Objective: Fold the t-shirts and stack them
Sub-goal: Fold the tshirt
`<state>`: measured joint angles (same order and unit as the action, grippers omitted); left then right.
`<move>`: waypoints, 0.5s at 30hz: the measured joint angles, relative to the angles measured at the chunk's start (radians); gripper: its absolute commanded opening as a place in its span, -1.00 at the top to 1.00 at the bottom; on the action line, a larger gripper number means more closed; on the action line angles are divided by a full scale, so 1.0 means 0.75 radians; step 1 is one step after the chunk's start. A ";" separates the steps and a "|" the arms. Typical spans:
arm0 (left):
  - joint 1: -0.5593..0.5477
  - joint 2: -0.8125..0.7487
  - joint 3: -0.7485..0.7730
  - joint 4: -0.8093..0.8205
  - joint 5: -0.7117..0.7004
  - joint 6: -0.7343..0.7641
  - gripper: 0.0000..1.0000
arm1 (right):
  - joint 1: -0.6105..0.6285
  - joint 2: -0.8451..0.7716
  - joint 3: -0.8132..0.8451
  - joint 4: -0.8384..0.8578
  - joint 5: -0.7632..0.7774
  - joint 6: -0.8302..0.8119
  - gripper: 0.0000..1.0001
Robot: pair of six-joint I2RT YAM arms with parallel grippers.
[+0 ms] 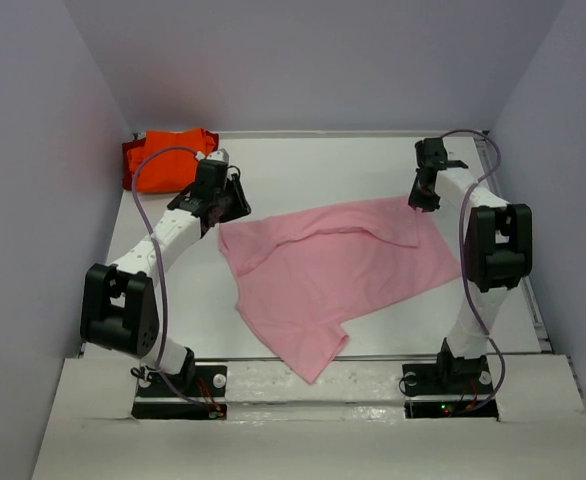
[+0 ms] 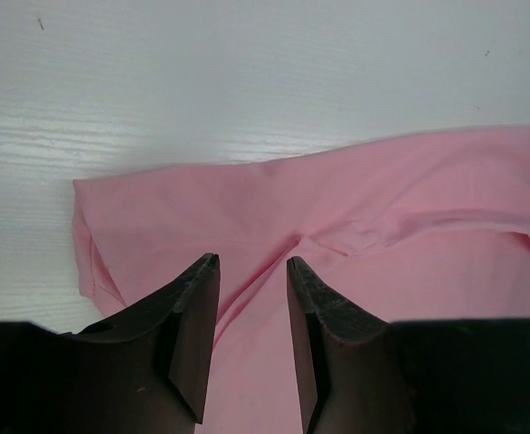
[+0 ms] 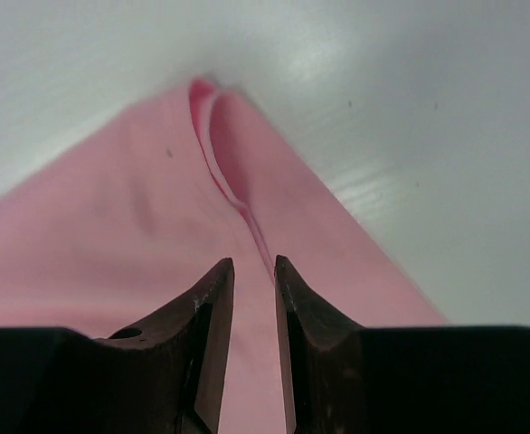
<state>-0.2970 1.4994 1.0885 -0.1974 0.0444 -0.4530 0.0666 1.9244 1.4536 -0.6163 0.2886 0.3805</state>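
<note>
— Left hand, wrist view: how did its fingers stand?

— Narrowly parted, tips raised above the pink t-shirt. A raised crease of cloth showed through the gap between them.

— And the right hand?

— Narrow as well, with the gap slimmer than on the left. Its fingers stood at a pointed corner of the same shirt, and a folded hem ran from the corner's tip back toward the gap. It could not be told whether the cloth was clamped.

— Where did the shirt lie?

— In the overhead view it was spread, somewhat rumpled, across the middle of the white surface. Its far edge was turned over on itself in a strip running between the two hands. The left hand was at the far left corner of the cloth and the right hand at the far right corner. The nearest corner of the shirt reached the near edge of the surface, between the two arm bases.

— Any other garments?

— Orange t-shirts lay as a folded pile in the far left corner of the surface. The pile was just beyond the left hand and apart from the pink cloth, with a redder layer showing at its left side.
</note>
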 measured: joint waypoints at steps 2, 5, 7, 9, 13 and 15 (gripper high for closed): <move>0.000 -0.001 0.000 0.000 -0.001 0.001 0.09 | -0.001 0.065 0.091 -0.002 0.016 -0.007 0.38; 0.000 -0.001 0.000 0.001 0.000 0.001 0.09 | -0.005 0.133 0.170 -0.004 0.026 -0.016 0.38; 0.000 -0.001 0.000 0.001 0.001 0.001 0.09 | -0.009 0.173 0.201 -0.006 0.026 -0.020 0.38; 0.000 -0.001 0.000 0.002 0.004 0.001 0.09 | -0.014 0.210 0.219 -0.006 0.026 -0.023 0.38; 0.000 -0.001 0.000 0.009 0.007 0.001 0.10 | -0.022 0.267 0.241 -0.013 0.025 -0.024 0.38; 0.000 -0.001 0.000 0.010 0.007 0.001 0.10 | -0.027 0.292 0.257 -0.017 0.025 -0.024 0.38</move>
<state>-0.2970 1.4990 1.0885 -0.1898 0.0498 -0.4526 0.0460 2.1437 1.6466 -0.6289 0.3073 0.3622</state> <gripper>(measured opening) 0.454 0.307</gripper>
